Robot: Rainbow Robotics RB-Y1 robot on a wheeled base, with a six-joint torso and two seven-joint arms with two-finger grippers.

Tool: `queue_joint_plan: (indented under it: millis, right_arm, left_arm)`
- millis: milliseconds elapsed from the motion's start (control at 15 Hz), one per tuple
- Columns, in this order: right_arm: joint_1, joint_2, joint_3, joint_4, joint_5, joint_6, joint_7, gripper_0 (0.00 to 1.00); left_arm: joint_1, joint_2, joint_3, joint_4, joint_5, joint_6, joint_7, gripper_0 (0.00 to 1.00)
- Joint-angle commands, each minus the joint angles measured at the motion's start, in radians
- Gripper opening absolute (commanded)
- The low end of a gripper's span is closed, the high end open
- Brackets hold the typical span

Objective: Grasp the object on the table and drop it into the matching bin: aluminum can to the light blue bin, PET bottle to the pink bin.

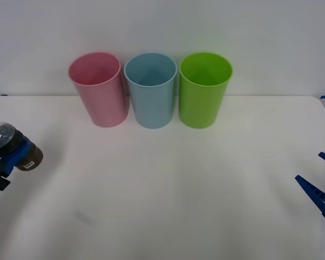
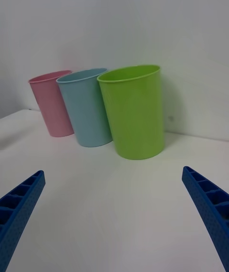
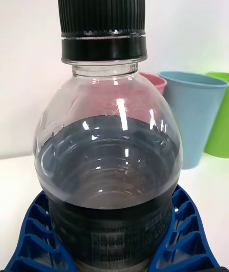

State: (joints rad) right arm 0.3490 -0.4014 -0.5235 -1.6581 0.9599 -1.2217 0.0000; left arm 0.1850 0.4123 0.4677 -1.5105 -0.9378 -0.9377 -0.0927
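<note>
Left gripper (image 1: 11, 157) clamps the bottle (image 1: 13, 146) around its dark body at the table's (image 1: 162, 189) left edge, apparently lifted for carrying to the pink bin (image 1: 97, 89). Right gripper (image 1: 320, 184) idles, fingers spread, at the right edge.

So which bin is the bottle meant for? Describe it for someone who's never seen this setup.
At the far edge of the white table, three tall cups stand in a row by the wall. The pink bin is the end one on the robot's left, beside the light blue bin; it alone is pink.
</note>
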Motion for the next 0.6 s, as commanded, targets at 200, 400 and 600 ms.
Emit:
queue_joint_plan:
  millis: [200,400,600]
  right_arm:
    - [0.000,0.000,0.000,0.000,0.000,0.000,0.000,1.00]
    - [0.000,0.000,0.000,0.000,0.000,0.000,0.000,1.00]
    - [0.000,0.000,0.000,0.000,0.000,0.000,0.000,1.00]
  left_arm:
    - [-0.048,0.049,0.006,-0.117,-0.001,0.039,0.220,0.00]
    - [-0.144,0.075,0.006,-0.117,-0.042,0.068,0.310,0.00]
    - [-0.240,0.097,-0.018,-0.119,-0.079,0.132,0.393,0.00]
